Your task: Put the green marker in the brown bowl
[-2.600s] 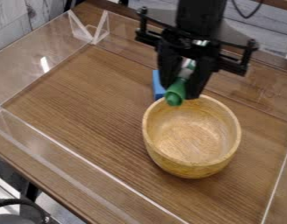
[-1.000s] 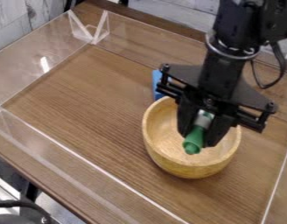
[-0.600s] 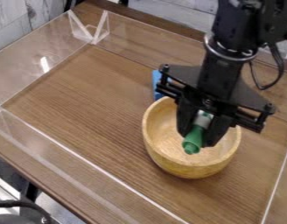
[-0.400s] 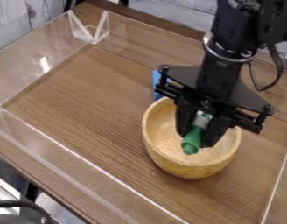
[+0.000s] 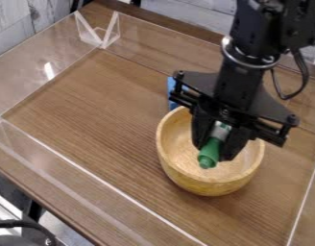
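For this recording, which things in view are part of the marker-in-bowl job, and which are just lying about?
Part of the job:
- green marker, held upright-ish over the bowl
- brown bowl
- gripper, shut on the marker

Just lying about:
- blue block, behind the bowl
- dark cable, at the lower left corner

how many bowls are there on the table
1: the brown bowl, under the tool and the green marker. The arm covers part of the view behind it, so another could be hidden there.
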Tool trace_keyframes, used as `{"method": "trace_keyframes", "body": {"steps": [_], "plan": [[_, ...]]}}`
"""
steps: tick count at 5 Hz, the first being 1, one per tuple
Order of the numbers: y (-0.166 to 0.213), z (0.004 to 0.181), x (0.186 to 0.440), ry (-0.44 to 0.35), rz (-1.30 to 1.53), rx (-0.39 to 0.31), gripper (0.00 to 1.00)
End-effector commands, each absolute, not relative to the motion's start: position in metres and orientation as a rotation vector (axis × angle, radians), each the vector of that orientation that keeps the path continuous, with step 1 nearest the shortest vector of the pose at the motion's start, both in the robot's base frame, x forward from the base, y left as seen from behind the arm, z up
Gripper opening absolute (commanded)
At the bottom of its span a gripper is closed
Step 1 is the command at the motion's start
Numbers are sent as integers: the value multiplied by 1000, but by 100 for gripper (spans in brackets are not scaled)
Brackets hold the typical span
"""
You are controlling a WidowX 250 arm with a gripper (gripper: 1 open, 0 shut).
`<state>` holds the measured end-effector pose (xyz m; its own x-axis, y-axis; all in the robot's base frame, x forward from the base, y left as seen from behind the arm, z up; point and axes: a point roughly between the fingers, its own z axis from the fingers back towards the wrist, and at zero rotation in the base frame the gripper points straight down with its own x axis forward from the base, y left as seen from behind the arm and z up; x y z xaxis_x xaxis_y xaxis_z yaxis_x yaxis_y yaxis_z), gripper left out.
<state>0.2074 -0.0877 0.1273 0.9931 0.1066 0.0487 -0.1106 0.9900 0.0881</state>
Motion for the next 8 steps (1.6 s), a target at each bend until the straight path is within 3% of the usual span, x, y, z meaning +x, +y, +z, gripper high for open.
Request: {"method": "trace_keyframes", "body": {"steps": [1,8], "plan": [[-86,138,211,-87,116,70,0],[-85,139,211,-108,115,55,0]]}}
